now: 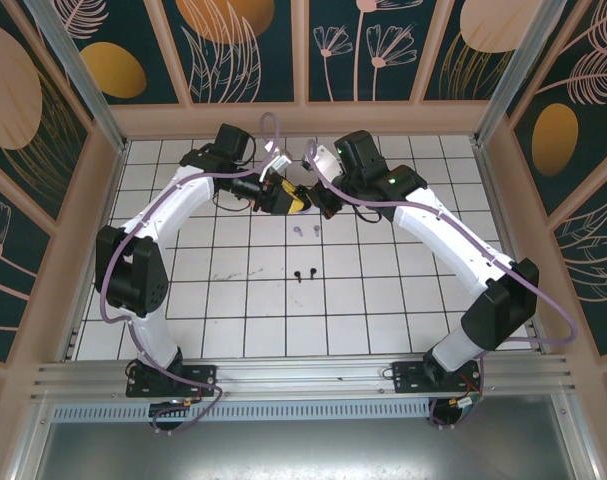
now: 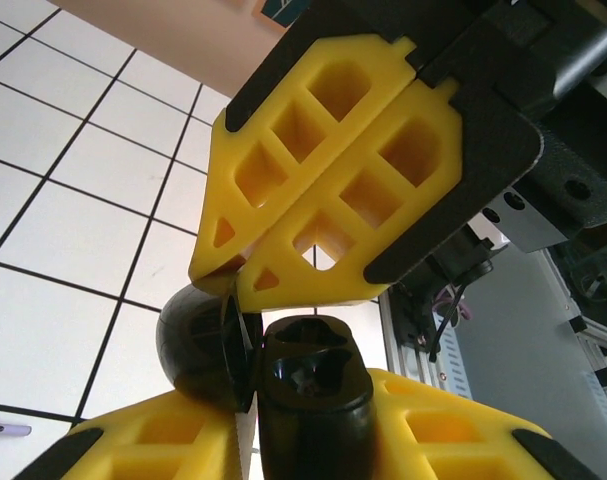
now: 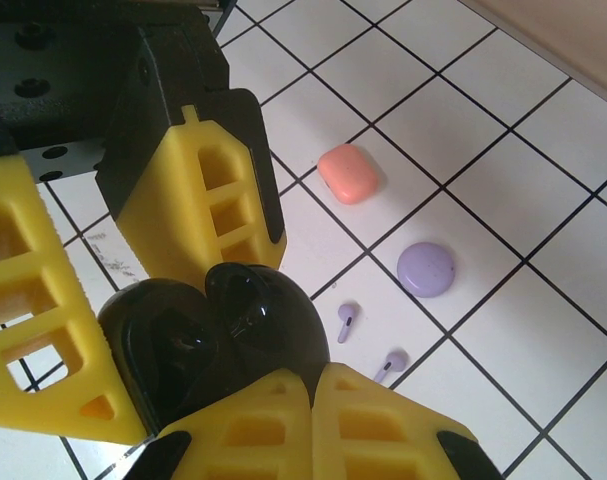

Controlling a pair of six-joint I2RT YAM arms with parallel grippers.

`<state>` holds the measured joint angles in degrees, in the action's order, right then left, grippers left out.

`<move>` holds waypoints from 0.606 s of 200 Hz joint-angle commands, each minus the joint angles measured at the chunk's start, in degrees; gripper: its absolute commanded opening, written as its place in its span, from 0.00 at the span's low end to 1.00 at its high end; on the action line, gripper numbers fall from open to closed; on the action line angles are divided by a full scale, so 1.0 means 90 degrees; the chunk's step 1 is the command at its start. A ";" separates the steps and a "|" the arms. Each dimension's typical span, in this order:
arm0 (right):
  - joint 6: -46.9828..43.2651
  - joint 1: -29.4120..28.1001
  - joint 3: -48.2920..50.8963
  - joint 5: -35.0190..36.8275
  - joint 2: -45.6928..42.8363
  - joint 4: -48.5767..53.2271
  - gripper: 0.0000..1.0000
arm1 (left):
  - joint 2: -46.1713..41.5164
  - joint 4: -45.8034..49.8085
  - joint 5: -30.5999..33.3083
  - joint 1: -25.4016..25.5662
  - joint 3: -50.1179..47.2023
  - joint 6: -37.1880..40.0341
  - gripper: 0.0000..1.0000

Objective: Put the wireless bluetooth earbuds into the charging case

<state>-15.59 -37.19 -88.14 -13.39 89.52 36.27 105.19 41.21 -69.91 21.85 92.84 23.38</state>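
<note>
The black charging case (image 3: 208, 345) hangs open above the table (image 1: 383, 300), at the point where the 2 arms meet toward the far side. The left gripper (image 1: 281, 198) is clamped on it, and the right gripper's yellow fingers (image 3: 223, 200) are shut on each other, their tips against its hinged lid. The 2 black earbuds (image 1: 296, 273) lie on the table well nearer the arm bases than the grippers, side by side. The 2 lavender earbuds (image 3: 347, 322) lie between them and the held case, almost beneath it. A lavender case (image 3: 426, 268) sits shut just beside these, and a salmon-orange case (image 3: 348, 172) lies near it.
</note>
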 commanded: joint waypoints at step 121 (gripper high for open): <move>0.1321 0.0140 0.0087 -0.0152 -0.1037 -0.0354 0.53 | -0.1381 -0.5481 0.0632 -0.0399 -0.2234 -0.3211 0.00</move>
<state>-9.91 -36.21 -89.47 -12.73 86.87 34.96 99.83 16.86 -68.55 20.99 79.33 9.32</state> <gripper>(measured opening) 0.524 0.225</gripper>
